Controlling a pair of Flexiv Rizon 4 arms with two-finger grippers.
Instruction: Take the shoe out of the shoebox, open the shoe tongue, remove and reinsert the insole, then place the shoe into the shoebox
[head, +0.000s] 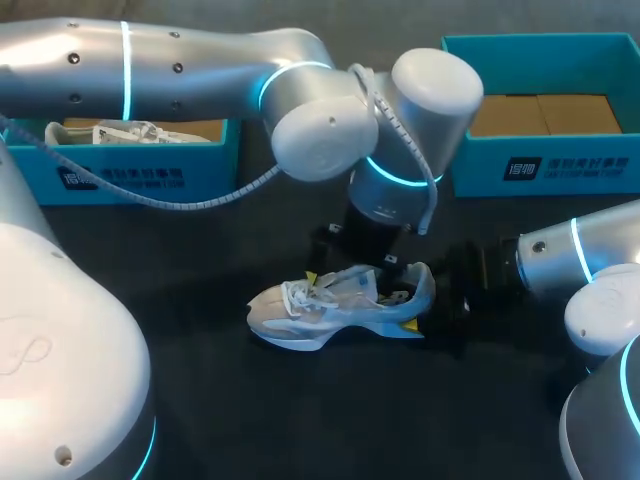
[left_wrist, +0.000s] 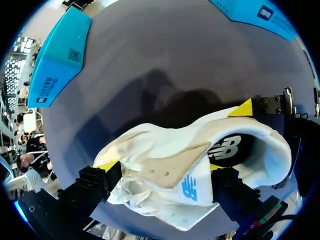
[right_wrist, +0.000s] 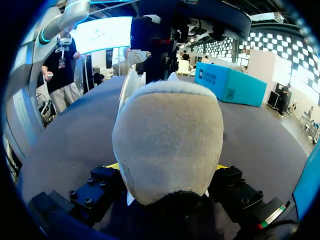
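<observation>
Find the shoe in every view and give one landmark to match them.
Head view: the shoe lies on the dark table near the middle, toe pointing to the view's left.
Left wrist view: held across its midfoot by the left gripper.
Right wrist view: its heel fills the middle, held by the right gripper.
Shared landmark: the teal shoebox on the toe side.
</observation>
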